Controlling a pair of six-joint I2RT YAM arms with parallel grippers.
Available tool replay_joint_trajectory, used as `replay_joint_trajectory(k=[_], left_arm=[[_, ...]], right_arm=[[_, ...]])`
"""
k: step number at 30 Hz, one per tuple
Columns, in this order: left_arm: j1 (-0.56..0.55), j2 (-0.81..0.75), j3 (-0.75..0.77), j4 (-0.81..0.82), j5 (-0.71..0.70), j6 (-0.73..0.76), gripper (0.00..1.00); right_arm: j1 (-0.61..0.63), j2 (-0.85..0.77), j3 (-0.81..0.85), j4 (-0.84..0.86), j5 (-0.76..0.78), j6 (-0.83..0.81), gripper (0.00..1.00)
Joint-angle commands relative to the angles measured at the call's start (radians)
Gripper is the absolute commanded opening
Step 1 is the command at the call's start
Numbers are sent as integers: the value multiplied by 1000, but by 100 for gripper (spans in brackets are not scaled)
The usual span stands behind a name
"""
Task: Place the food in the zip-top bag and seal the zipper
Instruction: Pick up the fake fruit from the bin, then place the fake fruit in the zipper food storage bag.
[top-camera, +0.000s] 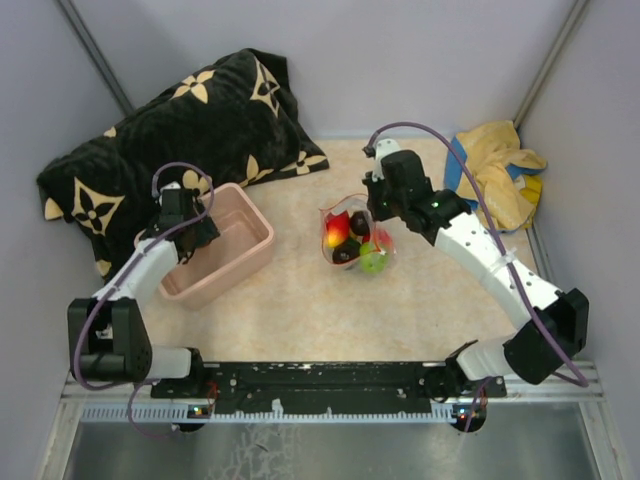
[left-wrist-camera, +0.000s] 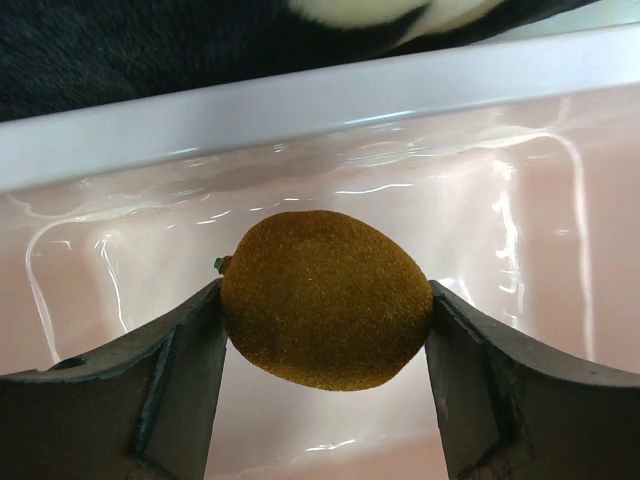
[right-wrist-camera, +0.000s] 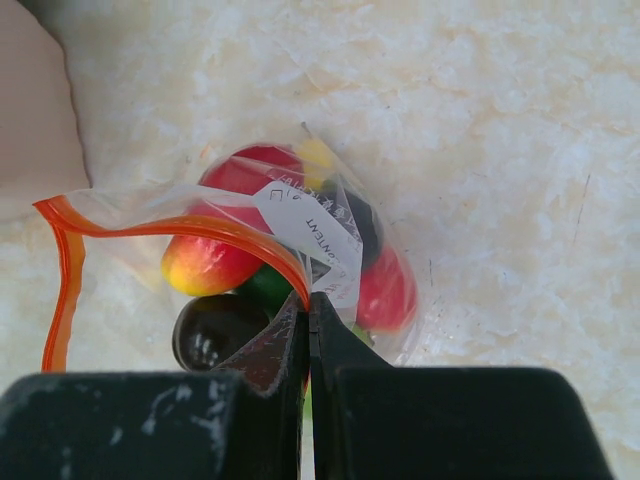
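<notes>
Clamped between both fingers of the left hand (left-wrist-camera: 327, 318): a brown fuzzy fruit (left-wrist-camera: 325, 295), with the inner wall of the pink tub (left-wrist-camera: 500, 230) close behind it, toward the left edge of the table (top-camera: 300, 310).

Pinched tight in the right hand (right-wrist-camera: 308, 305): the rim of the zip-top bag (right-wrist-camera: 250, 200), right at the zipper (right-wrist-camera: 150, 228), near the middle of the table. Mouth gaping, unsealed, orange-red strip bent in a loop.

Inside the bag: the food (right-wrist-camera: 205, 265), glossy pieces in red-and-yellow, red, green and dark brown, heaped together.

On the white label (right-wrist-camera: 310, 225): only "ONTENT" readable, finer print too small.

Toward the far left corner: a black pillow (top-camera: 180, 130) with gold flower motifs, no lettering legible. At the far right corner: a crumpled yellow cloth (top-camera: 500, 165).
</notes>
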Motion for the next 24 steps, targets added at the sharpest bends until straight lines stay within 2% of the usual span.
replay_joint_trajectory(k=[1, 9, 14, 19, 24], left_arm=[[-12, -100, -10, 23, 80, 48, 65], [-54, -268, 8, 42, 278, 97, 64], [-148, -338, 10, 92, 366, 72, 64], [-282, -395, -4, 170, 385, 58, 64], [-355, -407, -1, 260, 465, 58, 64]], right_arm=[[-14, -51, 44, 17, 9, 10, 0], [-15, -44, 100, -17, -23, 20, 0], [-15, -44, 127, -21, -34, 30, 0], [-14, -34, 147, -30, -55, 39, 0], [-15, -20, 169, -48, -70, 48, 0]])
